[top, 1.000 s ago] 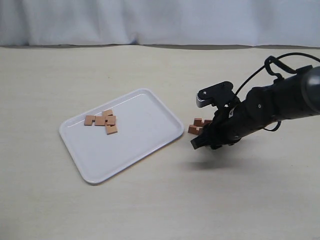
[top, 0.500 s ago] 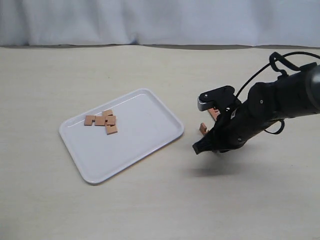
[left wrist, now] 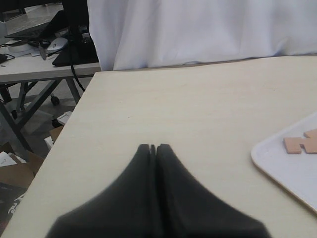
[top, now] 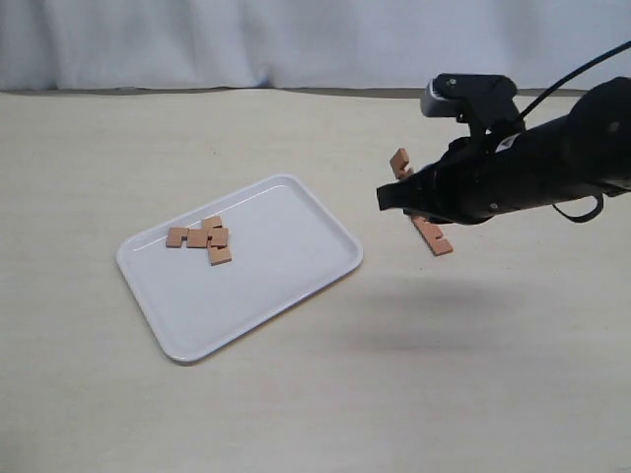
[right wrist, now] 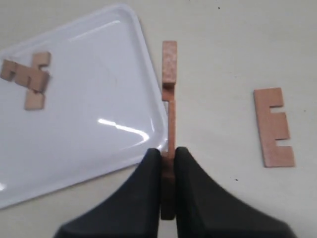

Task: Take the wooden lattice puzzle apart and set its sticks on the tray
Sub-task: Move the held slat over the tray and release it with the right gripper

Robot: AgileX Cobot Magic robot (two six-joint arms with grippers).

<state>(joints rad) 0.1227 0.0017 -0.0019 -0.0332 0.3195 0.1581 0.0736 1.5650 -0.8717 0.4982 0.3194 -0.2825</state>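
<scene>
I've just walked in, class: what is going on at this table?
The right gripper is shut on a wooden stick, held above the table beside the white tray. A second stick lies on the table, off the tray. Other wooden pieces already lie on the tray. The left gripper is shut and empty.

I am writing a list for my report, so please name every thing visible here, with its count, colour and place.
tray: one, white, on the table.
sticks on the tray: apparently two, reddish-brown, overlapping, in its left part.
loose stick: one, reddish-brown, flat on the table beside the tray.
held stick: one, reddish-brown, raised above the table.
table: one, beige.
curtain: one, white, behind the table.
left gripper: one, black, shut, empty.
right gripper: one, black, shut on the held stick.
</scene>
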